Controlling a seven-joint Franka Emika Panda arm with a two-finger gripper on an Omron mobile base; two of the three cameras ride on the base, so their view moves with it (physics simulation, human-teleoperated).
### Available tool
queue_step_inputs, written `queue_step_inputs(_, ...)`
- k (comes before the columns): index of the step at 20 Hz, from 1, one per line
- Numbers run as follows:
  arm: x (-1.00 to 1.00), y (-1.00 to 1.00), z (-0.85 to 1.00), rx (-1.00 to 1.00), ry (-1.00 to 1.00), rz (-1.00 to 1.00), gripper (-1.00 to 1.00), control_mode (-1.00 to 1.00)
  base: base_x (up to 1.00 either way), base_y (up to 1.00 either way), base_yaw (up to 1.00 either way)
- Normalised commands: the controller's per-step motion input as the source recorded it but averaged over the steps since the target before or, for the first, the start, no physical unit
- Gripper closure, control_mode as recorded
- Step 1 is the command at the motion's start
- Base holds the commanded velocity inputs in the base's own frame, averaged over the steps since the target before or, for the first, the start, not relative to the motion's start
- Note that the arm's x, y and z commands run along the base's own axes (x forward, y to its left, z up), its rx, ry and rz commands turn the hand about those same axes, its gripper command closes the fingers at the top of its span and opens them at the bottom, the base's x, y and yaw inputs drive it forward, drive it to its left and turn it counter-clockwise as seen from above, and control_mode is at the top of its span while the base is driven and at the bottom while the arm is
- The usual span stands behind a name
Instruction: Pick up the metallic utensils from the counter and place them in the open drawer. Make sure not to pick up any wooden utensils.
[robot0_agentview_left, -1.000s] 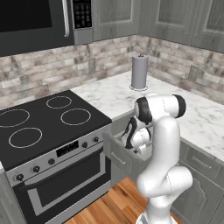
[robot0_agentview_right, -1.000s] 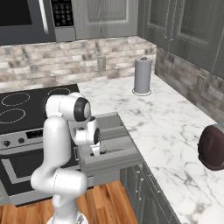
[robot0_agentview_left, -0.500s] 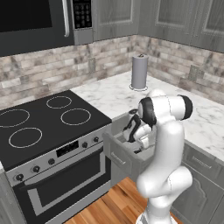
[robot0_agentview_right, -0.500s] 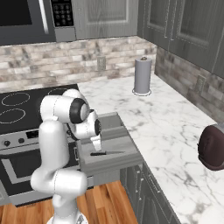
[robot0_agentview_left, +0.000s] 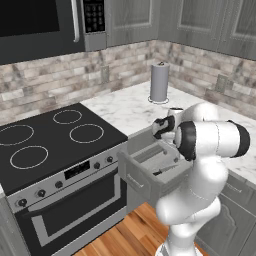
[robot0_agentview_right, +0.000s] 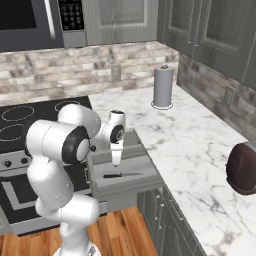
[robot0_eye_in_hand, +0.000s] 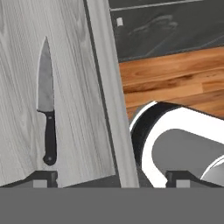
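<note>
Since the earlier frames the fingers (robot0_eye_in_hand: 111, 175) have spread wide and let go: the knife (robot0_eye_in_hand: 46, 109) now lies loose on the drawer (robot0_agentview_right: 125, 186) floor, left of centre in the hand view. Fingers empty, that utensil's drop-off looks done. Next, I judge, the arm must lift clear of the drawer.

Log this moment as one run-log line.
stage: knife dropped off | pincer: open, empty, above drawer | knife: flat on drawer floor

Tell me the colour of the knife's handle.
Black, on the knife in the drawer; clearest in the hand view.
</note>
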Motion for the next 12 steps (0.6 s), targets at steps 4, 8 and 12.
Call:
queue_step_inputs(4,-0.61,0.01,1.0,-0.06,0.02,0.0,-1.0,-1.0,0.0,0.0,0.0)
queue_step_inputs(8,-0.39,0.16,1.0,-0.11,0.0,0.06,-1.0,-1.0,0.0,0.0,0.0)
queue_step_inputs(12,-0.44,0.29,1.0,-0.12,-0.01,0.11,-1.0,-1.0,0.0,0.0,0.0)
